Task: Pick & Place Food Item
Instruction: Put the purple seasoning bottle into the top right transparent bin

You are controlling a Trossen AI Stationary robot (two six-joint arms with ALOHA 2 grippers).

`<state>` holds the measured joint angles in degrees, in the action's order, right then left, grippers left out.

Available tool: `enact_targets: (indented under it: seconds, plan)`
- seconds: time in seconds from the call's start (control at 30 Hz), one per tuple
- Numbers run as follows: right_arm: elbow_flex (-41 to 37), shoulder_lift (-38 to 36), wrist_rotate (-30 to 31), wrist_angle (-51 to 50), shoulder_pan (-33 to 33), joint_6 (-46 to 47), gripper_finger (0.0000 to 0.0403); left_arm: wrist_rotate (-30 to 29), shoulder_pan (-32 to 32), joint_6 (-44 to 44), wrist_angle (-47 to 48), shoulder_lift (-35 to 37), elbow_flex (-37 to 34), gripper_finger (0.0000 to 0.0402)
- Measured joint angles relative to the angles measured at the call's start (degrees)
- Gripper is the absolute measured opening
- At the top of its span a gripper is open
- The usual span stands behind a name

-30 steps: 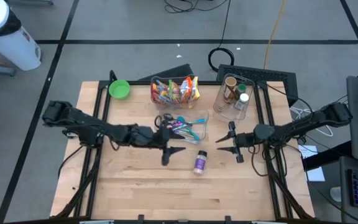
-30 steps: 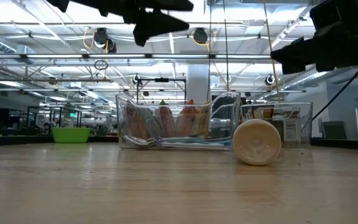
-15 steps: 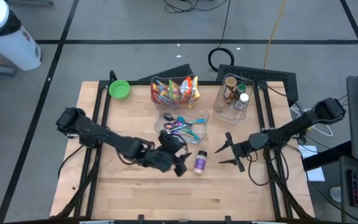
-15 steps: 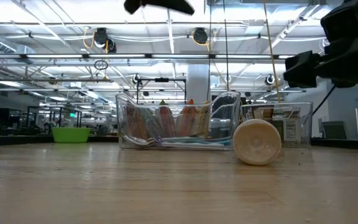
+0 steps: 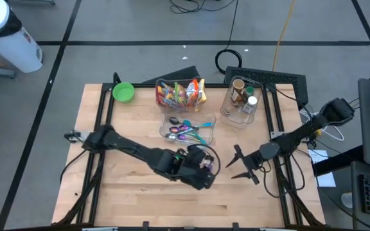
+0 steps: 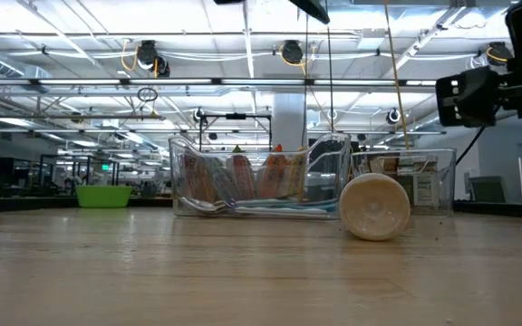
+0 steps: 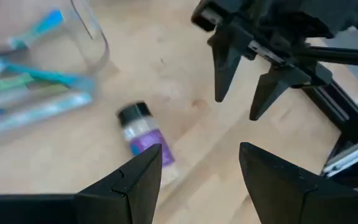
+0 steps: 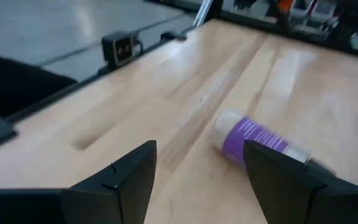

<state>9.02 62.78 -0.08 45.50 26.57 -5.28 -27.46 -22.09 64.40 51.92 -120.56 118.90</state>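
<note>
A small jar with a purple label and a black cap lies on its side on the wooden table; it also shows in the right wrist view and, end on, in the low view. My left gripper is open and hovers above the jar, hiding most of it in the high view. My right gripper is open and empty, just right of the jar in the high view, with its fingers pointing at the jar.
At the back stand a clear bin of snack packets, a clear bin of bottles and a green bowl. A clear tray of spoons lies just behind the jar. Bare wood lies toward the near edge.
My left gripper has gone toward the table's near right, from beside the spoon tray to above the jar, and has turned to look down on it. My right gripper has drawn a little toward the near edge. The jar has stayed where it was.
</note>
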Motion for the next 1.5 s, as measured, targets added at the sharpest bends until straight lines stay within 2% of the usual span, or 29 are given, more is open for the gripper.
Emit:
enact_targets:
  seconds: [0.2,0.5,0.67,0.87,1.07,1.5]
  plan:
    - [0.0,0.0,0.0,-5.0,2.2,0.5,0.0232,5.6,1.2,7.4,1.2,-7.1,5.1,0.0223]
    - [0.0,0.0,0.0,-7.8,2.9,1.6,0.0233,11.2,2.3,16.8,0.9,-13.8,5.5,0.0223]
    - [0.0,0.0,0.0,-9.1,2.9,1.6,0.023,12.9,2.7,19.2,-0.1,-15.7,5.5,0.0223]
    - [0.0,0.0,0.7,-9.4,2.8,0.8,0.0227,13.1,3.5,19.3,-1.7,-16.8,5.5,0.0223]
    - [-0.1,0.0,5.0,-9.3,2.8,-1.4,0.0226,15.9,5.2,17.6,-1.6,-18.0,5.5,0.0223]
    - [-0.1,0.0,4.8,-9.8,2.8,-1.2,0.0226,18.0,6.9,14.6,5.8,-18.2,5.4,0.0223]
